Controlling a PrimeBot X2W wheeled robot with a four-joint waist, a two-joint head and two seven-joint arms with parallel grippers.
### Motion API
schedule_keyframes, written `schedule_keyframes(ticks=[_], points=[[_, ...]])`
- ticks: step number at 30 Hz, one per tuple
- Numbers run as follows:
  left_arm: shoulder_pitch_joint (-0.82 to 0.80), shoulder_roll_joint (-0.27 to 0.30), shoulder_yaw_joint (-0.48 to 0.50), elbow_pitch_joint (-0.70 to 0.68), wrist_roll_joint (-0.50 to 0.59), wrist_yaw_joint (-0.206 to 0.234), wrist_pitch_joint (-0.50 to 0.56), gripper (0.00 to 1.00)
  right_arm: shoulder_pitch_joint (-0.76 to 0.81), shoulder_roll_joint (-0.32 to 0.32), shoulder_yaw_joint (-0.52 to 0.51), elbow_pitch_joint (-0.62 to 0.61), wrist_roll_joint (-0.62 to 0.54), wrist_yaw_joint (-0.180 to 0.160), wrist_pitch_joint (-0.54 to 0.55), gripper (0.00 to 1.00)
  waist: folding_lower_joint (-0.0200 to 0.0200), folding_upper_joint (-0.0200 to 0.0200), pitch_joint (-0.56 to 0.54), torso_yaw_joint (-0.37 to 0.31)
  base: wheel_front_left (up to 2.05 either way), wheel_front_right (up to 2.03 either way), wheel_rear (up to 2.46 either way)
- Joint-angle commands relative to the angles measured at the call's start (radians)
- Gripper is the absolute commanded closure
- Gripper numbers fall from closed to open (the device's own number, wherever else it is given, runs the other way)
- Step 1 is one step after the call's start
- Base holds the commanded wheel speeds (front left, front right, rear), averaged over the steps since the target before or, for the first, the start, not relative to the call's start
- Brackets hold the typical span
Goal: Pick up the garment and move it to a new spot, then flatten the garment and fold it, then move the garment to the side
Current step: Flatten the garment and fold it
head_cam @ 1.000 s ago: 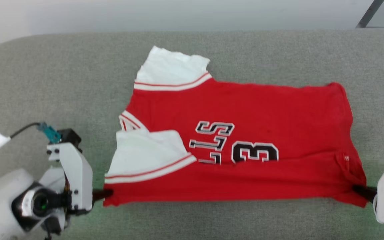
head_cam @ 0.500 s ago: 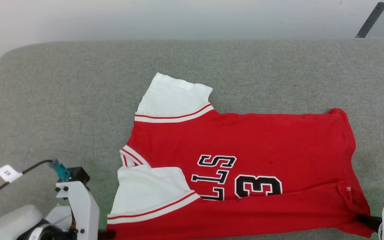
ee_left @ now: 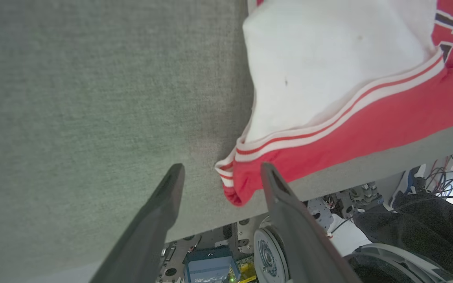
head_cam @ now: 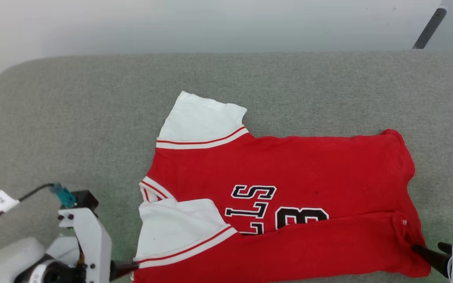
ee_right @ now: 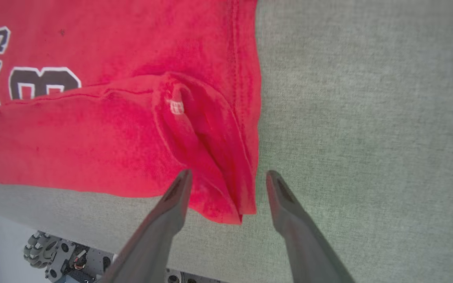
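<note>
Red garment (head_cam: 289, 173), folded, flat

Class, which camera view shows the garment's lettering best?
The head view: most of the lettering shows on the garment. The right wrist view catches part at its left edge; the left wrist view, just a scrap at top right.

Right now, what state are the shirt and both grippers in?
Red soft-fabric shirt with white sleeves: lying on the grey padded table, near edge folded over the lettering, ungripped.
Left gripper: open, fingers either side of the shirt's striped corner.
Right gripper: open, fingers either side of the red hem corner.
</note>
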Motion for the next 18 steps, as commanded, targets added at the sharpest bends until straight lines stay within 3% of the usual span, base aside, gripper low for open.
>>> schedule_keyframes(ticks=[1,10,18], points=[[-0.012,0.01,0.005,-0.001,0.008,0.003,-0.002,0.0,-0.001,-0.001,-0.005,-0.006,0.009,-0.001,-0.008,0.0,0.0,-0.0001,-0.005,-0.004,0.0,0.0,0.0],[-0.086,0.046,0.066,-0.02,0.037,0.001,-0.035,0.0,-0.004,0.005,-0.014,-0.083,-0.001,-0.001,-0.095,0.0,0.0,-0.0001,-0.027,-0.025,0.0,0.0,0.0],[-0.199,0.012,0.131,0.047,0.119,-0.052,-0.117,0.0,-0.073,0.008,0.033,-0.153,-0.036,-0.001,-0.411,0.0,0.0,-0.0001,-0.021,-0.067,0.0,0.0,0.0]])
